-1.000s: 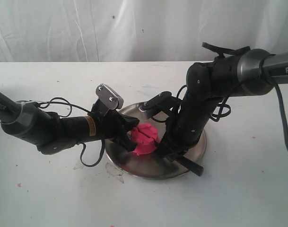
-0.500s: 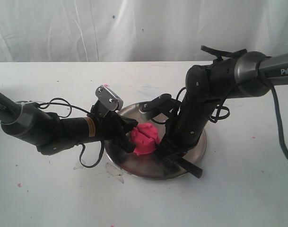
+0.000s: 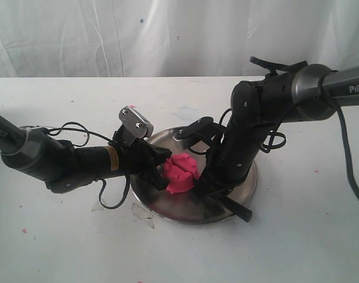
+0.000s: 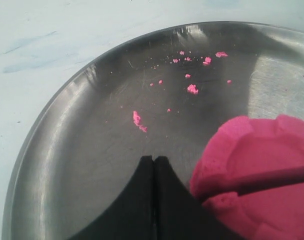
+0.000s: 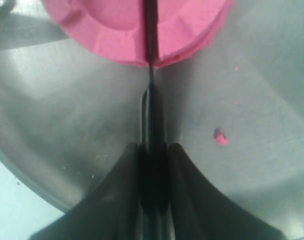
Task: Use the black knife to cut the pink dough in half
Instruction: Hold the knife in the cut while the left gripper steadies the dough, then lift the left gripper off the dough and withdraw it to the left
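Observation:
The pink dough (image 3: 180, 173) (image 4: 261, 185) (image 5: 137, 27) is a cup-shaped lump sitting on the steel plate (image 3: 167, 207) (image 4: 92, 130) (image 5: 72, 125). My right gripper (image 3: 207, 190) (image 5: 152, 150) is shut on the black knife (image 5: 150, 100), whose handle end (image 3: 237, 210) sticks out over the plate's front rim. The blade runs into the dough and sits in a dark slit across it. My left gripper (image 3: 162, 171) (image 4: 153, 159) is shut with nothing in it, its fingertips resting on the plate right beside the dough's left side.
Tiny pink crumbs (image 4: 192, 88) lie scattered on the plate. A few pink specks (image 3: 23, 230) dot the white table (image 3: 61, 247). A white curtain (image 3: 108, 35) hangs behind. Both arms crowd over the plate.
The right arm has barely shifted, and the knife still sits in the dough. The left arm has hardly moved.

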### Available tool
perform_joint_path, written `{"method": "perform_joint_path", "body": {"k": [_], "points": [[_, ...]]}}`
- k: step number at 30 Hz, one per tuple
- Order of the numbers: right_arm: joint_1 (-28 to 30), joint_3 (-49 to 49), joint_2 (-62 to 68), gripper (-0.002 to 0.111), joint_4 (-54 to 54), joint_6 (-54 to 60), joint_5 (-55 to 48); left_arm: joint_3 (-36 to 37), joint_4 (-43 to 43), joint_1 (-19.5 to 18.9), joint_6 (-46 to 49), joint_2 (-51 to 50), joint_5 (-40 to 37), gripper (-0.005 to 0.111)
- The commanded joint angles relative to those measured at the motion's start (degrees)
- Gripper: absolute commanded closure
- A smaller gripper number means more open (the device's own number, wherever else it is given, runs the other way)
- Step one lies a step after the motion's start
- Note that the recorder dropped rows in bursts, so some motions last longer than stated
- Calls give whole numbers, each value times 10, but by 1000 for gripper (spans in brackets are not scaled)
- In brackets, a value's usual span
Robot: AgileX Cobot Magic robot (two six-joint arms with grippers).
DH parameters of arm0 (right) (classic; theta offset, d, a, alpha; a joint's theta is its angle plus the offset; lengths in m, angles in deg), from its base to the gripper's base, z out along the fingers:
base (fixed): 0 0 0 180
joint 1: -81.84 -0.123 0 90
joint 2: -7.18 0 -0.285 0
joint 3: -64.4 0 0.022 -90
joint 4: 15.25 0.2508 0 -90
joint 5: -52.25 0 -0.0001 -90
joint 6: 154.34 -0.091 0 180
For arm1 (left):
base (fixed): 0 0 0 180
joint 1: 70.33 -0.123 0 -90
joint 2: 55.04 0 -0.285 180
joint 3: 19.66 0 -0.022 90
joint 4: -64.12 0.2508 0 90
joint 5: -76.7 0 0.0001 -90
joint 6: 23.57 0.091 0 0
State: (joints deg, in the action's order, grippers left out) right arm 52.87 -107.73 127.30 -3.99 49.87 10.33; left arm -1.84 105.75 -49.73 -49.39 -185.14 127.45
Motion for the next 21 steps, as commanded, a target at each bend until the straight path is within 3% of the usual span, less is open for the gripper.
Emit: {"method": "perform_joint_path", "body": {"k": [1,14,21], "points": [[4,6,22,108,-6,-5,16,6,8,1,2,-3,-15,107],[4,6,22,108,-6,-5,13,6,8,1,3,-3,-9,107],[4,6,22,108,-4,-5,14,6,8,1,3,-3,53,107]]}}
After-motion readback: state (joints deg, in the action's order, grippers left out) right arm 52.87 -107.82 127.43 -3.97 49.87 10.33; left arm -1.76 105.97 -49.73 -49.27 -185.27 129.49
